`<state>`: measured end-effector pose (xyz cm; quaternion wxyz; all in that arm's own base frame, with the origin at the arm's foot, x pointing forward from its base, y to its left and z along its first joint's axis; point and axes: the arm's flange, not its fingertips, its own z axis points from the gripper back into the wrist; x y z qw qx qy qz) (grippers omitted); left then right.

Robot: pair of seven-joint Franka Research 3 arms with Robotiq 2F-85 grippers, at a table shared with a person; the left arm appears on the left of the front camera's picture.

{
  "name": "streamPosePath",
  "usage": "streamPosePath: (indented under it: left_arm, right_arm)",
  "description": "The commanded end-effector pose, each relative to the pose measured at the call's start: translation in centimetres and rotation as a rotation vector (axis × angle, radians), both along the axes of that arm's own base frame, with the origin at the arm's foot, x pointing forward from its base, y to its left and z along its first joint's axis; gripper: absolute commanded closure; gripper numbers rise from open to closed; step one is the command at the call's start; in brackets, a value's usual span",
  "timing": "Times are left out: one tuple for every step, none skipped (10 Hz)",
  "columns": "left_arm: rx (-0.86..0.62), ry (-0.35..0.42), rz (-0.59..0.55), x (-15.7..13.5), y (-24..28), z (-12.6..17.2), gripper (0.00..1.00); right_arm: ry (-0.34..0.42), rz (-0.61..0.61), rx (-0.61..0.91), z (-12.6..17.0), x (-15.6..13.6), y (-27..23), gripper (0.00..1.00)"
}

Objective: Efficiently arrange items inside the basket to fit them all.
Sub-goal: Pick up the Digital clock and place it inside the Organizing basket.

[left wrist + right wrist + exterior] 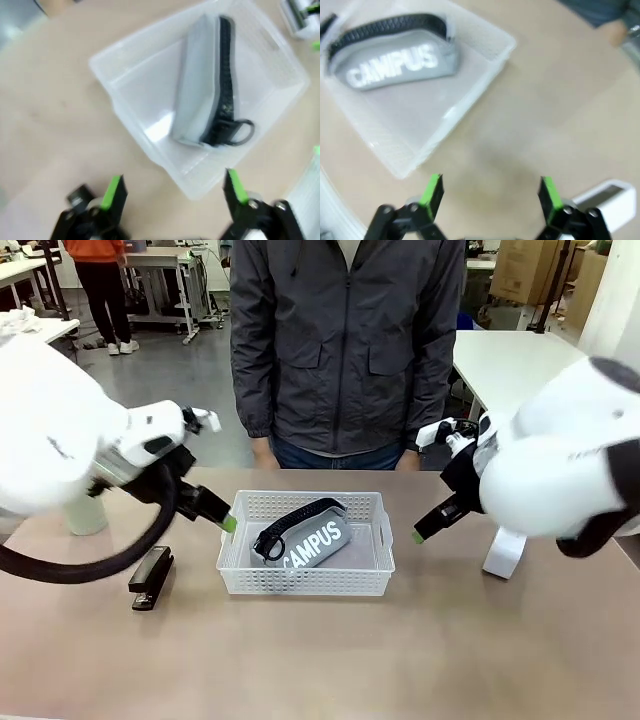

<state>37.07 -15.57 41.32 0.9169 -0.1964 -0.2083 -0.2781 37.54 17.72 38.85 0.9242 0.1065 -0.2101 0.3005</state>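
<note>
Your left gripper, at nine o'clock of the white perforated plastic basket, and right gripper, at three, gape empty; grey "CAMPUS" pouch lies inside.

Grey pouch, white lattice basket, black stapler

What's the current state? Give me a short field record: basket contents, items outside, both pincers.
basket: holds the pouch only
pouch: lying diagonally on basket floor, "CAMPUS" up
stapler: on table, left of basket
white box: on table, right of basket
cup: far left, partly hidden by left arm
left pincer: open, empty, near basket's left end
right pincer: open, empty, right of basket
</note>
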Motion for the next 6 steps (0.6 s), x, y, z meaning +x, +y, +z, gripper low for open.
streamPosePath:
  left_arm:
    - [-0.172, 0.131, 0.053, -1.2, 4.2, 3.4, 0.00]
    - [-0.201, 0.217, 0.181, -2.5, 4.6, 5.2, 0.00]
    - [-0.287, 0.244, 0.170, -4.0, 5.9, 7.2, 0.00]
    - [-0.375, 0.228, 0.175, -5.2, 8.4, 9.0, 0.00]
    - [-0.452, 0.212, 0.202, -6.5, 11.7, 10.8, 0.00]
    - [-0.567, 0.207, 0.222, -7.8, 15.7, 12.3, 0.00]
  right_arm:
    - [0.154, -0.126, 0.202, 5.0, -0.9, -2.9, 0.00]
    - [0.248, -0.246, 0.284, 7.4, -2.2, -3.3, 0.00]
    - [0.295, -0.211, 0.375, 9.9, -4.1, -4.9, 0.00]
    - [0.297, -0.214, 0.444, 12.1, -5.8, -7.0, 0.00]
    - [0.299, -0.237, 0.498, 14.1, -7.6, -9.7, 0.00]
    - [0.291, -0.284, 0.561, 15.4, -9.3, -12.9, 0.00]
